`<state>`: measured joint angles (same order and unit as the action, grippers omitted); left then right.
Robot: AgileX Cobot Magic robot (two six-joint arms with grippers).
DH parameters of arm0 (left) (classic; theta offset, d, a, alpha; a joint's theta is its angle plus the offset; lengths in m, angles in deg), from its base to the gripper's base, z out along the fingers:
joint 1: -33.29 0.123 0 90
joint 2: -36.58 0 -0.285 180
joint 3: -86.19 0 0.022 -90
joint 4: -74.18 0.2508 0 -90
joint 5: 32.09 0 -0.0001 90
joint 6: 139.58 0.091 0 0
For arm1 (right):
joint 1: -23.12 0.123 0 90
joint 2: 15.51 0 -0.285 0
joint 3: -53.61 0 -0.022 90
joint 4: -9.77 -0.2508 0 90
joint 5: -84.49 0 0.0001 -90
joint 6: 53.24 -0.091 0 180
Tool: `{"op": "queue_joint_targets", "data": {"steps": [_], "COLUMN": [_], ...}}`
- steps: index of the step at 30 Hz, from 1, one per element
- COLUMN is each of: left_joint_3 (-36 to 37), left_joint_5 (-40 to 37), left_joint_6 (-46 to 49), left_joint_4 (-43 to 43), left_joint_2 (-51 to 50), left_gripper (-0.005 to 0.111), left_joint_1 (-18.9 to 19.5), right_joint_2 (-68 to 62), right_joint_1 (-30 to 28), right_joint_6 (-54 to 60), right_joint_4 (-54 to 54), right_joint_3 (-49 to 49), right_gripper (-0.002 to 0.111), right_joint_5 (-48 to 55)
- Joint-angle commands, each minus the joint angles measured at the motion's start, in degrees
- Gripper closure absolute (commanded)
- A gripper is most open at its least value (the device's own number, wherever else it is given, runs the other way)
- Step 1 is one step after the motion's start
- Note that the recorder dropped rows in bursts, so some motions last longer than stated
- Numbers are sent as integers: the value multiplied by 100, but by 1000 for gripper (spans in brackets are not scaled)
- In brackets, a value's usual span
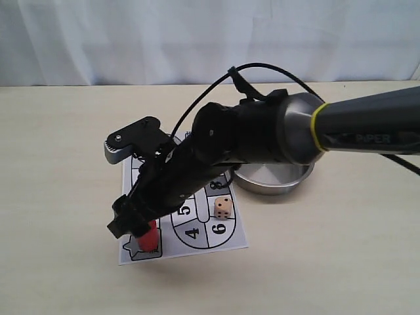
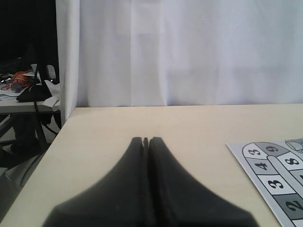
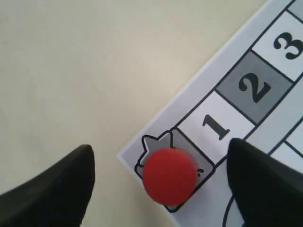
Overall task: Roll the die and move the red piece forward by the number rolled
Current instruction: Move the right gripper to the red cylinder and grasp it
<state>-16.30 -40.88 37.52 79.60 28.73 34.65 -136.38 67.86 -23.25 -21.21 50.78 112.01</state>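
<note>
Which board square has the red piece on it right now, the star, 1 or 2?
The star square: the red piece stands on it, while square 1 next to it and square 2 lie bare.

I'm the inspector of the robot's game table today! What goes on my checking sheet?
Surface: pale table, bearing a numbered paper board.
Job's things: die resting on the board by square 6; red piece upright on the star square.
Clutter: metal bowl beside the board.
Grippers: right gripper open, straddling the red piece, not touching; left gripper shut, empty.
Cables: black cable looping over the right arm.
Surroundings: white curtain behind the table.
</note>
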Motion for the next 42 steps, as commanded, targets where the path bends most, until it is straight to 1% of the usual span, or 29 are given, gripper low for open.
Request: {"op": "queue_joint_targets", "data": {"steps": [1, 7, 13, 17, 19, 30, 35, 38, 39, 42], "left_joint_3": [-30, -30, -30, -30, -30, -30, -30, -30, -30, -30], "left_joint_5": [54, 67, 67, 67, 67, 56, 56, 56, 56, 56], "left_joint_6": [-12, -12, -12, -12, -12, -12, -12, -12, -12, -12], "left_joint_4": [-10, -10, -10, -10, -10, -10, -10, -10, -10, -10], "left_joint_2": [6, 6, 6, 6, 6, 6, 6, 6, 6, 6], "left_gripper": [107, 107, 107, 107, 107, 107, 107, 107, 107, 107], "left_joint_1": [-1, -1, -1, -1, -1, -1, -1, -1, -1, -1], "right_joint_2": [-309, -526, -579, -753, -765, -814, -814, -814, -814, -814], "right_joint_1": [6, 6, 77, 191, 191, 191, 191, 191, 191, 191], "right_joint_6": [-65, -671, -671, -684, -863, -974, -989, -989, -989, -989], "right_joint_4": [254, 1009, 1009, 1323, 1441, 1540, 1540, 1540, 1540, 1540], "right_joint_3": [421, 602, 602, 602, 602, 602, 602, 602, 602, 602], "right_gripper": [35, 35, 35, 41, 41, 42, 60, 76, 84, 99], "right_joint_5": [279, 407, 393, 236, 236, 249, 275, 264, 256, 256]}}
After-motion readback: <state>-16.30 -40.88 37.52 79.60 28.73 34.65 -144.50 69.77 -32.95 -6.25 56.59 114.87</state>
